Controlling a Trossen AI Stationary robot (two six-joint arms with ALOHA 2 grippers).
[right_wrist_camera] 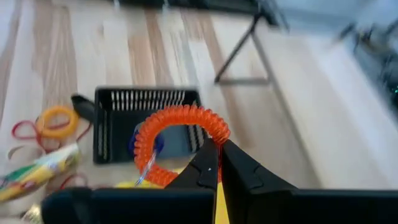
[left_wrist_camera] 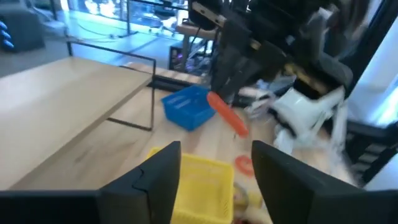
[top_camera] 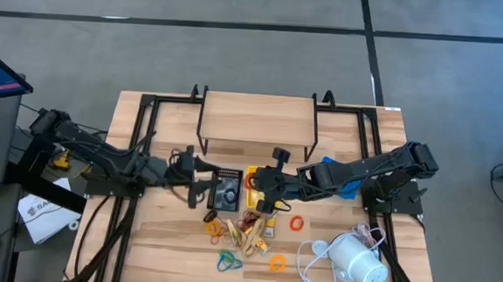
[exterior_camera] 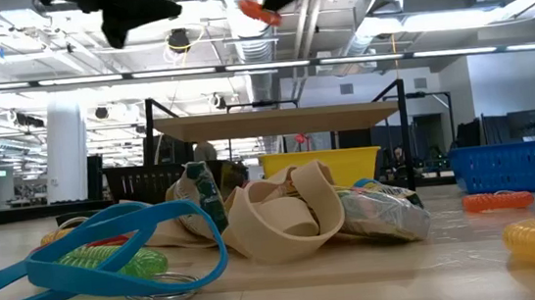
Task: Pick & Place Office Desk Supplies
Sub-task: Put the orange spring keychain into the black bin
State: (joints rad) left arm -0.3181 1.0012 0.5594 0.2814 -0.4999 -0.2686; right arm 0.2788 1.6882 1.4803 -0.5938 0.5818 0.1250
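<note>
The right gripper (right_wrist_camera: 214, 163) pinches an orange coiled band (right_wrist_camera: 177, 134) above the trays, probably bound for the left gripper, needing a handover in the air; the left gripper (left_wrist_camera: 214, 171) hangs spread and empty.

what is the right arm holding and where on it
The right gripper has its jaws shut on an orange coiled loop, pinching one spot on its coil so the rest hangs free. The left gripper holds nothing.

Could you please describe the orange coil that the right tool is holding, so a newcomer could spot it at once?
Start at the wooden riser at the table's back. In front of it sits a black mesh tray, and the right tool pinches the orange coil above it. Unlike the loops on the table, it hangs in the air.
</note>
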